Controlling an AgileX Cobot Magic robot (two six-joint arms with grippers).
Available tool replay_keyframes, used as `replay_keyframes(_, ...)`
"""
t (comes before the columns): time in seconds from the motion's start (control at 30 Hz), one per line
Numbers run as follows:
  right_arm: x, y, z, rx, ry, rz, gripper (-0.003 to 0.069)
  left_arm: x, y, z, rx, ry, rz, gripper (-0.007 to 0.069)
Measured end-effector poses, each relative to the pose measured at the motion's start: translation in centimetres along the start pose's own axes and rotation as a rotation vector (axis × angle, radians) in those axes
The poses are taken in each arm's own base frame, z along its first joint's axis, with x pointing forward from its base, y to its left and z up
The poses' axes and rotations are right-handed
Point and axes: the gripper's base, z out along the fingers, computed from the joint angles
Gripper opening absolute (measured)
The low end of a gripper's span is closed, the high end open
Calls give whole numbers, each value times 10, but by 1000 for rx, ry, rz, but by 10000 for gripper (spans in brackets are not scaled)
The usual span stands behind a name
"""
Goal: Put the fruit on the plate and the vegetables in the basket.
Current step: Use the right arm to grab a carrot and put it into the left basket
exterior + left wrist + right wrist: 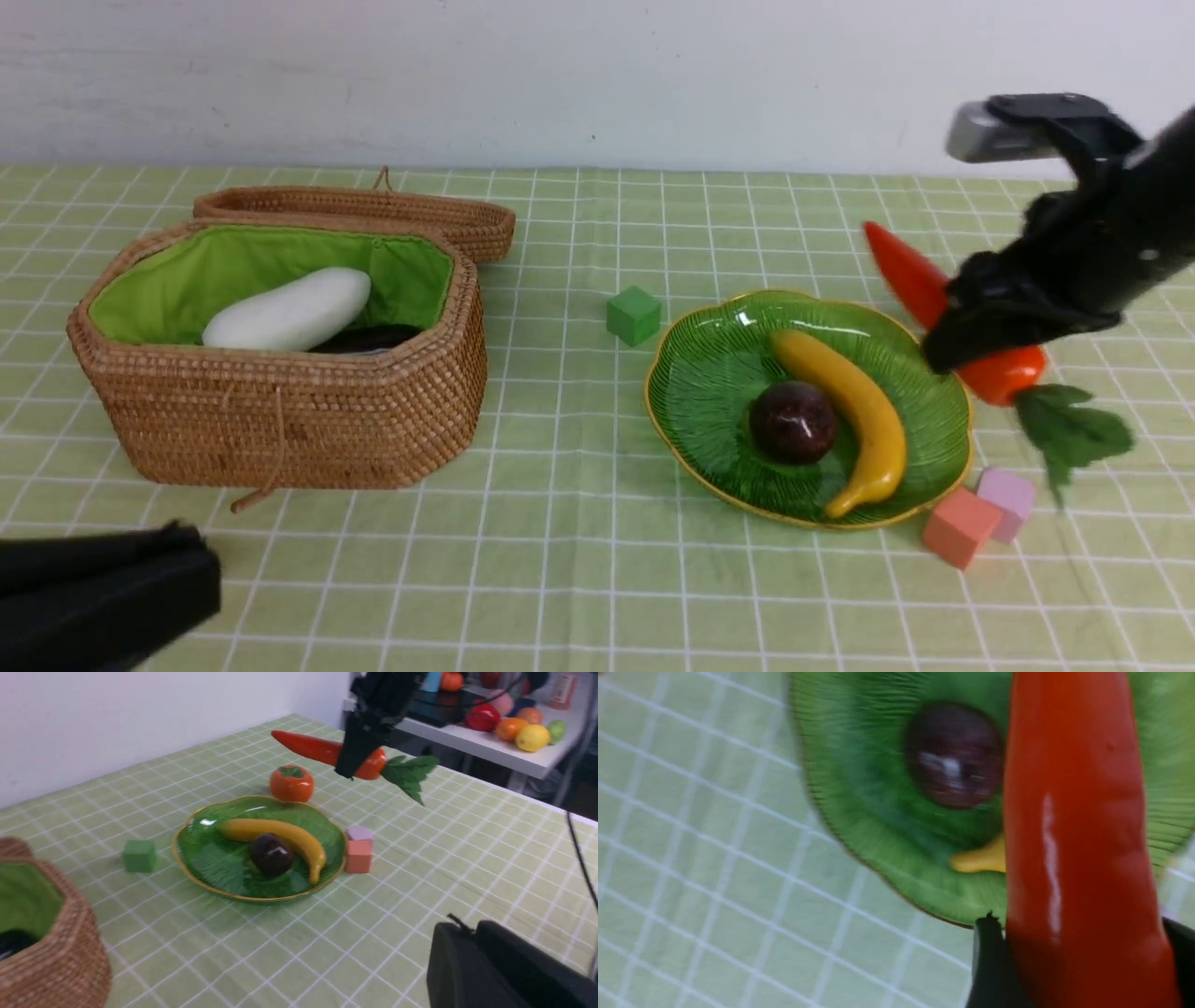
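Wicker basket (280, 411) stands at the left of the surface (560, 579), its lid (373, 210) lying open behind it; inside lie the white radish (289, 310) and, partly hidden beside it, the dark eggplant (369, 338). High above the near left corner, the left hand (210, 569) has its fingers pressed together, holding nothing. A green cube (634, 315) sits between basket and plate (700, 373). On the plate lie the mangosteen (793, 422) and the banana (854, 411), side by side. The persimmon (291, 783) stands on the surface just beside the plate's far rim. At the right, the right hand (945, 353) pinches the carrot (910, 275) clear of the surface, tip raised, leaves (1069, 429) hanging. An orange-pink cube (960, 526) and a lilac cube (1006, 502) touch, just beside the plate's near right rim.
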Motion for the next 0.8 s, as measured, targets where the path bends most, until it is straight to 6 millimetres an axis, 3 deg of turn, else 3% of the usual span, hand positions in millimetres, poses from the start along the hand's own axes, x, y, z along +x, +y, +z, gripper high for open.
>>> replay_keyframes(0.17, -25, 89, 12, -110, -114, -166, 384, 1, 12, -1, -128, 8, -42, 13)
replay_keyframes(0.27, -43, 130, 15, -160, -216, -248, 384, 0, 17, -2, -193, -7, -43, 3)
replay_keyframes(0.3, -45, 133, 17, -162, -219, -252, 384, 0, 18, -2, -196, -9, -44, 2)
replay_keyframes(0.33, -56, 152, 19, -187, -276, -286, 384, -2, 20, -2, -218, -27, -53, 0)
replay_keyframes(0.43, -75, 181, 30, -223, -353, -330, 384, -8, 21, -5, -243, -70, -60, 0)
replay_keyframes(0.6, -104, 211, 51, -260, -452, -365, 384, -14, 25, -7, -293, -116, -24, -1)
replay_keyframes(0.8, -134, 220, 78, -277, -544, -364, 384, -14, 30, -9, -355, -115, -31, -1)
